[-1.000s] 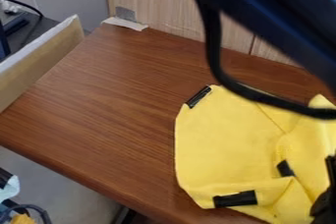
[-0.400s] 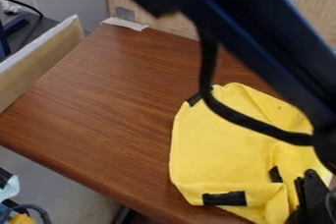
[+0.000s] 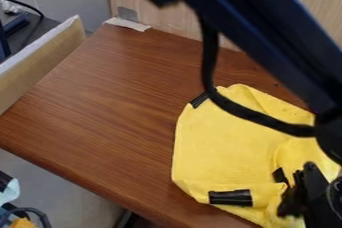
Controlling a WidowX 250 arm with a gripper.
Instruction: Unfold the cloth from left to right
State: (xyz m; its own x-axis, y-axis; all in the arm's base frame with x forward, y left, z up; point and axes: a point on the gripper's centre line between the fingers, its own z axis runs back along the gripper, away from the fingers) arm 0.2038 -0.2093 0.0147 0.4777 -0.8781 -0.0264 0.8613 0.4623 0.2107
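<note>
In the camera view, a yellow cloth (image 3: 224, 147) lies creased and partly folded on the right side of a brown wood-grain worktop (image 3: 100, 107), near its front edge. Black strips (image 3: 231, 198) mark its upper-left corner, lower edge and right part. The robot arm (image 3: 267, 37) slants in from the top, its black cable (image 3: 250, 114) looping across the cloth. The black tool (image 3: 296, 192) is at the cloth's lower right; whether it is wide, narrow or holding fabric, I cannot tell.
</note>
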